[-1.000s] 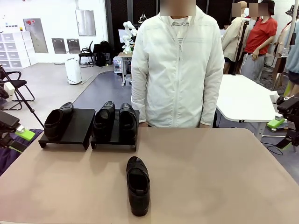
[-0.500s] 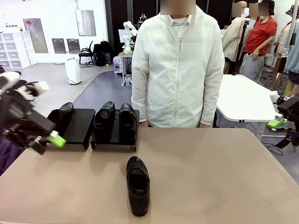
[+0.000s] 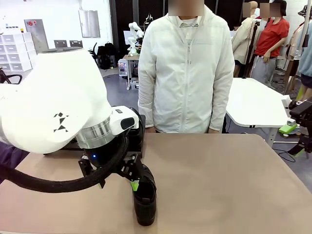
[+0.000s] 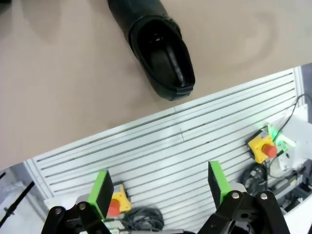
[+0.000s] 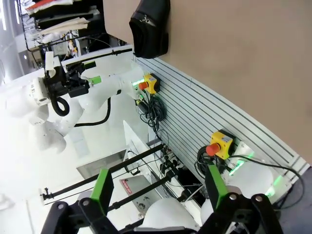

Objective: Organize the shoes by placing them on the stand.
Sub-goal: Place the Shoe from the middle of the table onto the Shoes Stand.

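Lone shoe (image 3: 145, 197) lies on the tan worktop (image 3: 219, 185), near the near edge, a little left of centre, lengthwise near to far, upright on its sole. In the left wrist view the same shoe (image 4: 158, 46) shows its open mouth and dark insole, with bare worktop all round it.

Left gripper (image 3: 117, 184) hangs just beside and above the shoe's far end, on its left; one green pad (image 3: 134, 185) close to the shoe's upper. Whether it touches, cannot tell. Jaws stand wide apart, nothing between them; the left wrist view shows the left gripper (image 4: 160, 187) with both pads spread and empty. The big white left arm (image 3: 53, 112) blocks most of the left side.

Right gripper (image 5: 158, 190) in its own wrist view: jaws wide, empty, held off the worktop's right edge.

Farther back, the stand (image 3: 68, 146) is mostly hidden behind the arm; one shoe on it (image 3: 136, 129) partly shows. Person in a white jacket (image 3: 185, 73) stands at the far edge.
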Robot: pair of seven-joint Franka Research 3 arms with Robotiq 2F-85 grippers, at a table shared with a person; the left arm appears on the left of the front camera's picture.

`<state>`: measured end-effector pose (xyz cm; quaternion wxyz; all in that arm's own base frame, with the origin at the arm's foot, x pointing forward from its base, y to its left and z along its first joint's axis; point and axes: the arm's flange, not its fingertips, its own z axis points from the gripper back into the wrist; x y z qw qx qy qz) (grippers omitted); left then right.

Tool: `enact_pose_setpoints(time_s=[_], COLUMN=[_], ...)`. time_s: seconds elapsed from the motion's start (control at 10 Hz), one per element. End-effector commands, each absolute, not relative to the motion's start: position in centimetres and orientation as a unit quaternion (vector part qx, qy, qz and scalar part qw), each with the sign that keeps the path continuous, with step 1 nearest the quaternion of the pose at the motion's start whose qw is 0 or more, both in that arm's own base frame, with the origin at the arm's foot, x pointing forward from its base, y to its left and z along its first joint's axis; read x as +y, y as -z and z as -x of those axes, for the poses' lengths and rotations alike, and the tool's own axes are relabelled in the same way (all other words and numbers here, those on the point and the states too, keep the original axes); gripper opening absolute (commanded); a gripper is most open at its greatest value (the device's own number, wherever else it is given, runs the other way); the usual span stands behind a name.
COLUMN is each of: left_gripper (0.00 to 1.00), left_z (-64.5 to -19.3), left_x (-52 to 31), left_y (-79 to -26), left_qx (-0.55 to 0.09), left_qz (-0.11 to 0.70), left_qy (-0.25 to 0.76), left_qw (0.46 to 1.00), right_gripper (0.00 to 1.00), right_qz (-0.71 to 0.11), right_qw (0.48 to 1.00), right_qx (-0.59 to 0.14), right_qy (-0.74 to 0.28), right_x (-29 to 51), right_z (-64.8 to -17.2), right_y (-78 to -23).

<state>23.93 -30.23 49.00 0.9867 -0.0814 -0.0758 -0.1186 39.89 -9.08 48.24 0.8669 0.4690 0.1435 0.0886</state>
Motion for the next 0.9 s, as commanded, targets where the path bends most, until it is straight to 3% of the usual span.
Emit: enact_pose_setpoints(time_s=[0.0, 0.2, 0.4, 0.8], left_gripper=[1.00, 1.00, 1.00, 1.00], left_z=[-22.2, -23.6, -26.3, -29.3], left_x=[-27.5, -29.7, -31.2, -32.7], left_y=[-50.6, -49.5, -45.8, -41.7], left_qx=[-0.090, -0.076, -0.115, -0.131], left_qz=[0.110, 0.092, 0.093, 0.076], left_qy=[0.126, 0.124, 0.020, -0.053], left_qw=[0.982, 0.985, 0.989, 0.987], right_gripper=[1.00, 1.00, 1.00, 1.00], right_qz=[-0.462, -0.462, -0.462, -0.462], right_qw=[0.871, 0.871, 0.871, 0.871], right_qx=[0.148, 0.148, 0.148, 0.148], right_qy=[-0.083, -0.083, -0.083, -0.083], right_x=[-9.2, -9.2, -9.2, -9.2], right_z=[-40.0, -40.0, -40.0, -40.0], right_y=[-48.7, -48.7, -48.7, -48.7])
